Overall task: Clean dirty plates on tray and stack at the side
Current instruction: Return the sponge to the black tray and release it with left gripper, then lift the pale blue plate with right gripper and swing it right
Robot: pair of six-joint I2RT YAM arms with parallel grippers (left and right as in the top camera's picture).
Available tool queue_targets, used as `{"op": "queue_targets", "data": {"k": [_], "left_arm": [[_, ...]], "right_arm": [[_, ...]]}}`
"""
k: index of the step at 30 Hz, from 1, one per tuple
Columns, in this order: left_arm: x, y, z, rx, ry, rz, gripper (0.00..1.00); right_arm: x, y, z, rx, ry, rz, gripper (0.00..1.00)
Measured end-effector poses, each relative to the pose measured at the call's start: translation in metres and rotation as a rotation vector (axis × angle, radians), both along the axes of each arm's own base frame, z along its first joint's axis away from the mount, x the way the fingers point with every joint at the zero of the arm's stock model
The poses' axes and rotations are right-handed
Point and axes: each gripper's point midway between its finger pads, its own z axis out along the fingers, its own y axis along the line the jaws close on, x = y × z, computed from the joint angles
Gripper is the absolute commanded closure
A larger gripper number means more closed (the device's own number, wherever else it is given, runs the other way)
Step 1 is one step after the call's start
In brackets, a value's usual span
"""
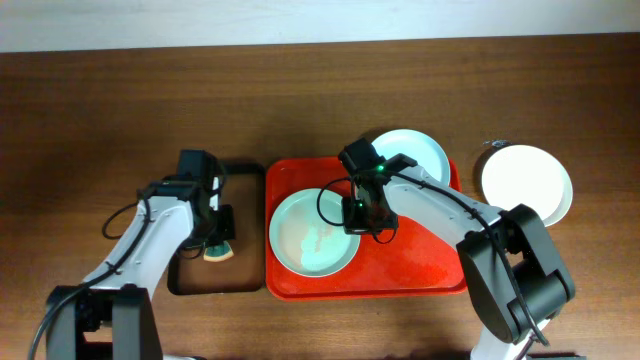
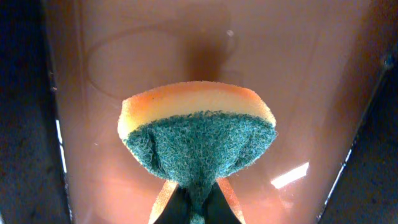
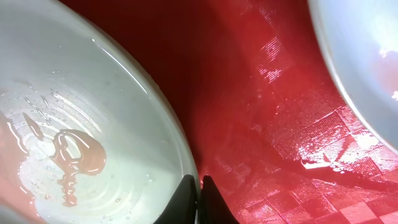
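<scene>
Left gripper (image 2: 193, 202) is pinched shut on the yellow foam sponge with green scouring face (image 2: 198, 140), over the narrow dark rectangular tray (image 1: 245, 185). The round pale green plate (image 1: 312, 232), with a red smear (image 3: 78, 158) near its centre, lies in the large red rectangular plastic tray (image 1: 420, 272), to the robot's right of the sponge, just across the adjoining tray rims. Right gripper (image 3: 199, 190) is closed narrow on that plate's right rim, and the left arm is about to let go of the sponge in the dark tray.
</scene>
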Motion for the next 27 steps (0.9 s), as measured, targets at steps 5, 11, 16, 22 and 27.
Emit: {"op": "queue_targets", "data": {"k": [5,11,16,22,27], "left_arm": [[0.000,-0.003,0.000,-0.042,0.001,-0.010,0.01],[0.003,-0.011,0.018,-0.089,0.014,-0.016,0.01],[0.051,-0.014,0.113,-0.105,-0.318,-0.017,0.01],[0.053,-0.004,0.114,-0.049,-0.333,0.000,0.01],[0.054,0.005,0.114,-0.001,-0.337,0.013,0.01]], "right_arm": [[0.000,0.000,0.000,0.000,-0.001,-0.001,0.95],[-0.001,-0.001,-0.003,-0.001,0.002,-0.003,0.74],[-0.001,-0.001,-0.003,-0.001,0.002,-0.003,0.73],[-0.001,0.001,-0.003,0.008,0.001,0.001,0.96],[-0.010,-0.003,0.002,-0.009,0.047,-0.001,0.96]]}}
